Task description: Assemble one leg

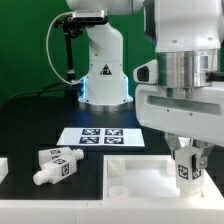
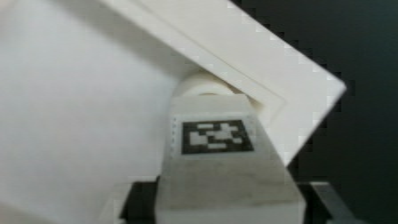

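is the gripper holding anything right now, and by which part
Yes: the gripper holds a leg upright by its upper end, over a corner of the tabletop. The tagged lower part stands in that corner below the fingers.

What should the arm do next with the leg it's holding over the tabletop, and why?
Probably ease the leg straight down and start turning it. The gripper is shut on it, upright, at the corner of the tabletop, and in the wrist view its tip sits at that corner.
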Controlling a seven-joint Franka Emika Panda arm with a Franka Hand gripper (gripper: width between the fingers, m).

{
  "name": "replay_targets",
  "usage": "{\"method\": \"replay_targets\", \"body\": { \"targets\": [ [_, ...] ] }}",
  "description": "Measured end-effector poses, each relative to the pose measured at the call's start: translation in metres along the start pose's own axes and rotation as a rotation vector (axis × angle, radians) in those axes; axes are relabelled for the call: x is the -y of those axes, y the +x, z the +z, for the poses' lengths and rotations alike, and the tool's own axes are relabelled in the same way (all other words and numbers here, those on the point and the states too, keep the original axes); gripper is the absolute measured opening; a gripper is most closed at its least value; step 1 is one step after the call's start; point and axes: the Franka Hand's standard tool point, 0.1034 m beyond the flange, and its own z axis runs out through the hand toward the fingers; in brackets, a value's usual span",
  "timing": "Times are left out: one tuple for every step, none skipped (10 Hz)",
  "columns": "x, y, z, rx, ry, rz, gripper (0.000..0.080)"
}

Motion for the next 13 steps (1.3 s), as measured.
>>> {"method": "replay_targets", "body": {
  "targets": [
    [-0.001,-0.001,0.0,0.014,0.013,0.166,0.0285],
    [-0.001,-0.001,0.0,0.015,0.012,0.175,0.0285],
    [-0.001,-0.001,0.0,0.015,0.012,0.169,0.0285],
    [-0.003,-0.003,0.0,0.015,-0.006,0.105,0.0309],
    [-0.004,-0.009,-0.001,0.024,-0.058,-0.075,0.0501],
    [0.0,-0.006,-0.002,0.019,-0.049,-0.285,0.0501],
    [-0.001,-0.009,0.002,0.032,-0.076,-0.486,0.0619],
    [-0.001,-0.017,0.004,0.049,-0.101,-0.531,0.064],
    [-0.001,-0.017,0.003,0.05,-0.097,-0.595,0.0647],
    [-0.001,-0.016,0.003,0.051,-0.096,-0.642,0.0647],
    [-0.001,-0.015,0.003,0.05,-0.1,-0.735,0.0647],
    [0.003,-0.012,0.0,0.026,-0.118,-0.942,0.0649],
    [0.008,-0.008,-0.002,0.008,-0.103,-1.062,0.0649]
  ]
}}
